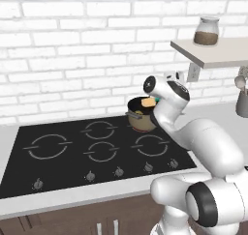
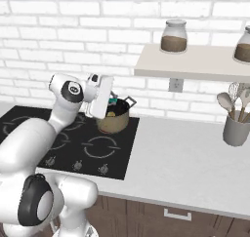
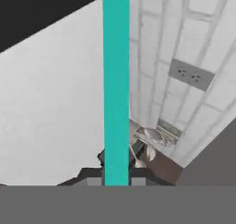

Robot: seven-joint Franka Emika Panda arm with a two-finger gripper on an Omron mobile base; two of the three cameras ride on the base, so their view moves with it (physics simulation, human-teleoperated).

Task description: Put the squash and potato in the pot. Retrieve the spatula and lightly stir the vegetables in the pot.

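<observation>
From the left base view we saw the pot (image 1: 140,114) on the stove's (image 1: 58,166) back right burner, our hand over its mouth and yellow squash (image 1: 147,102) inside.

From the right, the gripper (image 2: 111,103) sat at the pot's rim.

In the hand view our jaws were clamped on the teal spatula (image 3: 115,80), its handle running straight up from them.
</observation>
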